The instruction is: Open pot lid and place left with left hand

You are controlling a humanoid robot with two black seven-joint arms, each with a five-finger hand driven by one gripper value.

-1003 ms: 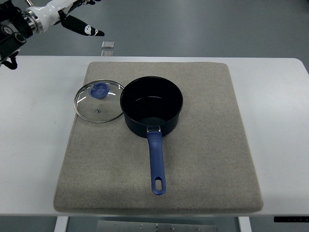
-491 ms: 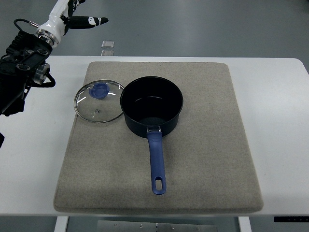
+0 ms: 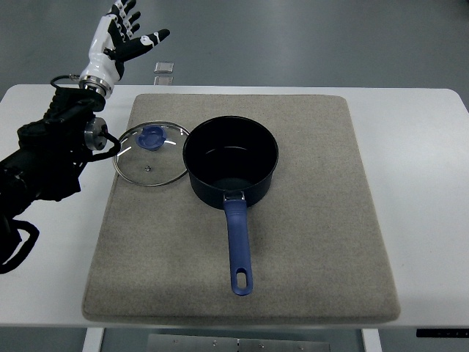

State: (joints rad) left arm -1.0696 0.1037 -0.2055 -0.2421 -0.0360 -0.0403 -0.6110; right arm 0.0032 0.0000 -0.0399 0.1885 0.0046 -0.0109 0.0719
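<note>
A white table [image 3: 425,183] carries a grey mat [image 3: 322,242]. Near the mat's middle stands a pot [image 3: 230,163] (dark, uncovered), its blue handle [image 3: 237,246] pointing toward the near edge. The glass lid [image 3: 150,152] lies flat on the mat's left part, touching the pot's left side. Far left, the left hand [image 3: 119,40] is raised, fingers spread, holding nothing.

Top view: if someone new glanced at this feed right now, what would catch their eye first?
Probably the dark blue pot, uncovered at the middle of the grey mat, its blue handle pointing toward the near edge. Next, the glass lid with its blue knob, lying flat on the mat against the pot's left side. Then the left hand, fingers spread and empty, raised beyond the table's far left corner.
</note>
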